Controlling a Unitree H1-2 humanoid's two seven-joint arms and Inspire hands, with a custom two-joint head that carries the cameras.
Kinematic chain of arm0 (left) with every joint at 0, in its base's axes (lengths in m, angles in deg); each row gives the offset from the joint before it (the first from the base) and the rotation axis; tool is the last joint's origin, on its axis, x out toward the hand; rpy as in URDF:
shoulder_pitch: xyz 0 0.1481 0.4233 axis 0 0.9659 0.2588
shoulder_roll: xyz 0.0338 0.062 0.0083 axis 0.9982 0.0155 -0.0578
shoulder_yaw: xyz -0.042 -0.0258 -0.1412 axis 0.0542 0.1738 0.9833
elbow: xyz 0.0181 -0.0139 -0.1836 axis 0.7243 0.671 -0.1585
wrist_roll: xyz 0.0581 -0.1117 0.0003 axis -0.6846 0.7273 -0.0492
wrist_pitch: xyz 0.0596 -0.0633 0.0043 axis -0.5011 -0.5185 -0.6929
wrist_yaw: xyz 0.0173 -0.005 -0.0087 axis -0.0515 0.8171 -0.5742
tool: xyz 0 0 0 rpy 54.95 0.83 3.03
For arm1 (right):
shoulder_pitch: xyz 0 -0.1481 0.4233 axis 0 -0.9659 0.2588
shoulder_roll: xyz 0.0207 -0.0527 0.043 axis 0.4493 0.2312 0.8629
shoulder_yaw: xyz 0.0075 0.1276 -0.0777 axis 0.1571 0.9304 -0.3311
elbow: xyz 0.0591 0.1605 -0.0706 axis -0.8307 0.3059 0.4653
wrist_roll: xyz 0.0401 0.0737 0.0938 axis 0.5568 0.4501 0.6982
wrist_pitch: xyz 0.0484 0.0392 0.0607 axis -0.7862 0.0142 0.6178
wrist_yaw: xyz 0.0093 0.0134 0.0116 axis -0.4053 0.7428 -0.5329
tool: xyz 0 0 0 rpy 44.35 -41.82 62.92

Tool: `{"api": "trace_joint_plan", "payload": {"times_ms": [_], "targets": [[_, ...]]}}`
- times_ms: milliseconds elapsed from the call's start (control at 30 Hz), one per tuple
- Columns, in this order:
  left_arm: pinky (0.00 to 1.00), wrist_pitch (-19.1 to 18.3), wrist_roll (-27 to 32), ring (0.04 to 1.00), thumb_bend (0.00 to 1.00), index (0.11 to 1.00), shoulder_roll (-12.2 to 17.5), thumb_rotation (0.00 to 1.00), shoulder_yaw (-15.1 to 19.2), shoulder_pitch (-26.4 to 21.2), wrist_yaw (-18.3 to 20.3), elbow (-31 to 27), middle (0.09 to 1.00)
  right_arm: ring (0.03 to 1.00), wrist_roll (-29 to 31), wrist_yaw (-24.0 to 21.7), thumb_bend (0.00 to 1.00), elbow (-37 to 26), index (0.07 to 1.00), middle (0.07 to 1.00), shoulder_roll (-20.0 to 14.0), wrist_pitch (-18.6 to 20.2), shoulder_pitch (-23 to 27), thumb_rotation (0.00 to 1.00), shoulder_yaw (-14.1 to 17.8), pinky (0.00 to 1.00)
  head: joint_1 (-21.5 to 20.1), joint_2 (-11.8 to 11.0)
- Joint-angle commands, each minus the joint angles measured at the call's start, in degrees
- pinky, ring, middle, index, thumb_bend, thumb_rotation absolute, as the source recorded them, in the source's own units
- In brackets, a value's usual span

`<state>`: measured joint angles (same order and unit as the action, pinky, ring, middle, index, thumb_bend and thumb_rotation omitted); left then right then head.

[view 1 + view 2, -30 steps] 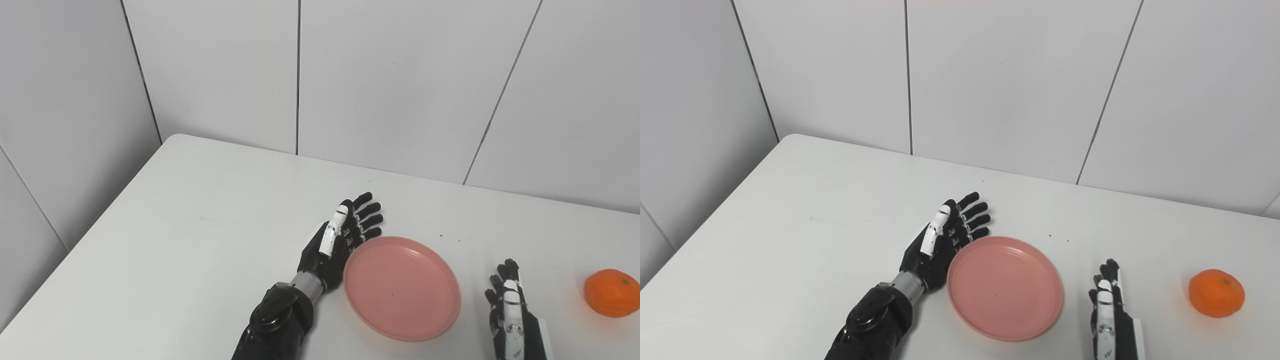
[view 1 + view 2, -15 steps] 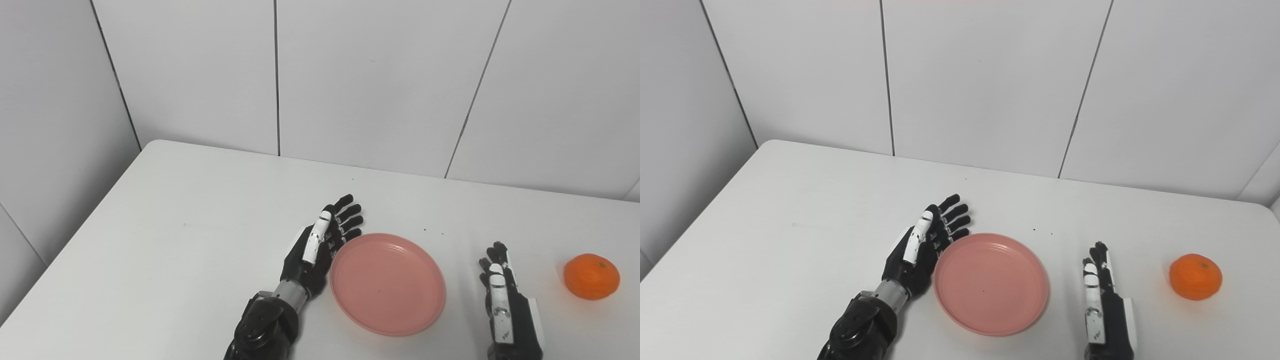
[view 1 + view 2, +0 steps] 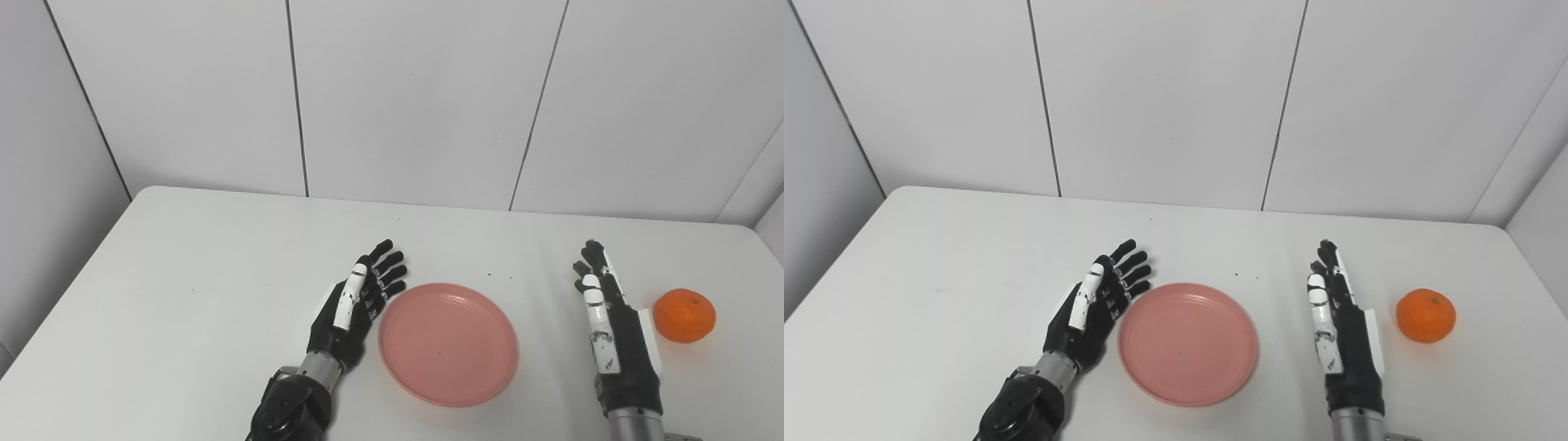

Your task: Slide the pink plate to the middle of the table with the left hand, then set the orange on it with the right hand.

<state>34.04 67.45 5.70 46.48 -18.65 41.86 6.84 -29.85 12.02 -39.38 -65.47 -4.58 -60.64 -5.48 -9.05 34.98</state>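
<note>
The plate [image 3: 448, 342] sits mid-table, empty. Left hand [image 3: 352, 308] rests open beside its rim. Right hand [image 3: 612, 324] stands open, just left of the orange [image 3: 684, 315]. The orange is probably firm, light and prone to rolling; best cupped around its sides.

Smooth matt pink plate [image 3: 448, 343] that looks like plastic; dimpled, faintly shiny orange [image 3: 684, 315]; smooth matt white table [image 3: 184, 294]; glossy black hands, white-trimmed

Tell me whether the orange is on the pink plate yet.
No, the orange sits on the bare table to the right of the open right hand, apart from the empty pink plate.
</note>
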Motion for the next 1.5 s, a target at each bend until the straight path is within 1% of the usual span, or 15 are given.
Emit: {"api": "trace_joint_plan", "payload": {"times_ms": [0,200,400,500,533,633,800,867,933,1033,1067,1133,1200,1300,1467], "targets": [[0.89,-0.36,-0.08,0.89,0.37,0.885,0.7,1.0,0.46,1.32,0.05,0.87,0.899,0.887,-3.1,0.45,0.32,-2.78,0.911,0.913,-1.02,0.95,2.1,1.0,0.27,0.87,-1.03,-0.09],[0.89,1.1,-0.11,0.886,0.37,0.88,1.6,1.0,0.74,1.42,0.73,1.18,0.894,0.899,-8.38,1.46,0.45,-3.92,0.899,0.908,-3.64,-0.46,2.86,1.0,1.85,0.88,-3.51,-0.2],[0.89,2.42,-0.61,0.884,0.37,0.883,2.45,1.0,0.66,1.84,0.74,0.33,0.892,0.899,-14.17,1.09,0.53,-5.65,0.91,0.918,-5.14,1.87,3.47,0.98,3.37,0.84,-6.35,-0.61],[0.89,2.58,-0.86,0.887,0.36,0.882,2.9,1.0,0.77,2.09,0.5,-0.37,0.894,0.888,-21.48,0.91,0.55,-6.96,0.914,0.911,-6.19,3.51,3.47,1.0,2.94,0.83,-8.69,-0.79],[0.89,2.58,-0.82,0.89,0.36,0.883,3.1,1.0,0.85,2.17,0.52,-0.6,0.896,0.889,-22.93,0.72,0.54,-7.35,0.917,0.912,-6.56,3.59,3.49,0.98,2.92,0.8,-9.34,-0.74],[0.88,3.07,-0.47,0.89,0.36,0.886,3.66,1.0,1.17,2.21,0.8,-0.87,0.898,0.891,-26.45,0.57,0.52,-7.45,0.922,0.916,-8.29,2.68,3.54,0.93,3.09,0.81,-11.18,-0.88],[0.91,4.49,0.01,0.898,0.37,0.892,4.81,1.0,1.77,1.83,1.55,0.3,0.906,0.908,-31.53,0.55,0.53,-6.86,0.935,0.935,-9.44,3.88,3.72,0.84,3.62,0.84,-14.08,-1.27],[0.91,4.78,-0.08,0.897,0.37,0.89,5.14,1.0,1.96,1.87,1.67,0.39,0.905,0.908,-33.2,0.71,0.59,-6.4,0.931,0.937,-9.73,4.29,3.83,0.79,3.99,0.83,-14.45,-1.36],[0.91,4.81,-0.1,0.897,0.37,0.891,5.42,1.0,2.07,2.05,1.81,0.22,0.905,0.906,-35.22,0.9,0.63,-5.74,0.929,0.936,-10.13,4.71,3.92,0.78,4.46,0.83,-15.01,-1.51],[0.91,4.3,0.36,0.894,0.37,0.89,5.53,1.0,2.27,2.34,1.91,-0.17,0.903,0.898,-37.84,1.14,0.75,-5.09,0.929,0.933,-10.35,5.35,3.98,0.73,5.09,0.81,-15.44,-1.56],[0.91,4.19,0.53,0.894,0.36,0.89,5.62,1.0,2.35,2.38,1.98,-0.22,0.903,0.896,-38.41,1.31,0.77,-4.89,0.929,0.932,-10.37,5.36,4.07,0.71,5.2,0.81,-16.54,-1.34],[0.91,4.07,0.86,0.895,0.36,0.889,5.74,1.0,2.53,2.5,2.04,-0.32,0.903,0.877,-39.18,1.52,0.84,-4.33,0.927,0.926,-10.72,5.27,4.26,0.65,5.67,0.77,-17.34,-1.51],[0.92,3.88,1.38,0.904,0.36,0.896,5.92,1.0,2.71,2.55,2.36,-0.22,0.911,0.852,-40.4,1.55,0.89,-3.75,0.92,0.914,-11.16,5.52,4.44,0.62,6.1,0.74,-18.07,-1.73],[0.93,3.48,2.37,0.911,0.36,0.902,6.34,1.0,2.99,2.58,2.89,-0.11,0.917,0.835,-42.12,2.13,0.94,-2.52,0.905,0.9,-11.83,5.78,4.84,0.59,7.0,0.72,-19.25,-1.94],[0.94,3.97,3.62,0.917,0.35,0.909,7.0,1.0,3.45,2.38,3.85,0.78,0.922,0.832,-42.26,2.59,0.99,-1.15,0.891,0.893,-12.09,5.91,5.74,0.54,8.3,0.72,-20.96,-2.28]]}}
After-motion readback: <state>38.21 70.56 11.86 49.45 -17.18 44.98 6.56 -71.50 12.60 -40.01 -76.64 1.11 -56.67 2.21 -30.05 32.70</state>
